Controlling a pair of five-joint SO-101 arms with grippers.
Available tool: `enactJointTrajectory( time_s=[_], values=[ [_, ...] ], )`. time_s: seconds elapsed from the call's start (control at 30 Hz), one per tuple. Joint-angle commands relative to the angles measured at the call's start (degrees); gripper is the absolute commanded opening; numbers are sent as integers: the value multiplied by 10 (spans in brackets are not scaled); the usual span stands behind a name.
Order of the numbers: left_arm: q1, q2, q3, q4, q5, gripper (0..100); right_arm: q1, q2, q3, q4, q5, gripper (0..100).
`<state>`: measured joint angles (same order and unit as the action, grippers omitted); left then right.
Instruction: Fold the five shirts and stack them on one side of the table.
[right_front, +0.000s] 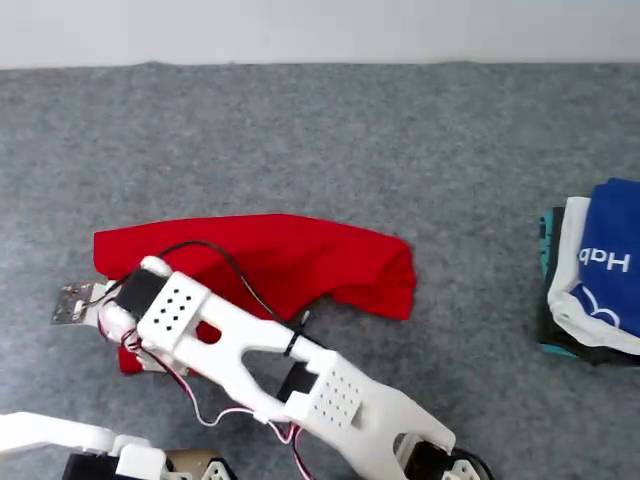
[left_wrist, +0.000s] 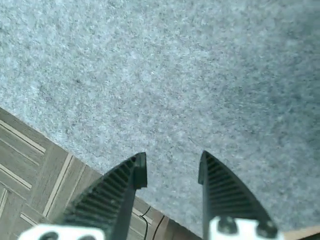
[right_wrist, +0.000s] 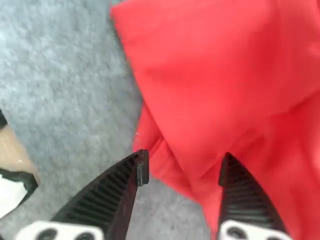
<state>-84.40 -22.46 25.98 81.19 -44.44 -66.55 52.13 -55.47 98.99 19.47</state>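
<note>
Left of the surface's middle, toward its near edge, the red shirt (right_front: 290, 260) lies partly folded as a long, rumpled band on the grey felt surface (right_front: 300, 130). The right arm (right_front: 300, 380) reaches across from the near edge to the shirt's left end. In the right wrist view, the right gripper (right_wrist: 182, 167) is spread wide. One jaw hangs over bare felt and the other over red cloth, with a folded corner between them; nothing is grasped. The left gripper (left_wrist: 172, 170) is likewise released, poised above bare felt by the surface's edge, with wooden floor (left_wrist: 30, 165) beyond.

At the right edge sits the stack (right_front: 585, 310) of folded shirts, topped by a blue shirt (right_front: 615, 250).

Step in hand, as judged: folding what is probably the last shirt. The next move calls for closing on that left corner through all its layers, then carrying it over toward the right end without dragging the cloth beneath.
</note>
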Motion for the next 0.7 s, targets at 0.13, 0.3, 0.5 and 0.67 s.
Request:
enactJointTrajectory(
  time_s=[0.13, 0.3, 0.5, 0.67],
  values=[
    [-4, -24, -24, 8, -3, 178, -24, 15, -85, -2, 0, 243],
    [-4, -24, -24, 9, -3, 178, -51, 15, -119, -4, 0, 243],
    [-4, -24, -24, 9, -3, 178, -66, 25, -120, -46, 0, 243],
    [-4, -24, -24, 9, -3, 178, -66, 65, -125, -80, 0, 242]
  ],
)
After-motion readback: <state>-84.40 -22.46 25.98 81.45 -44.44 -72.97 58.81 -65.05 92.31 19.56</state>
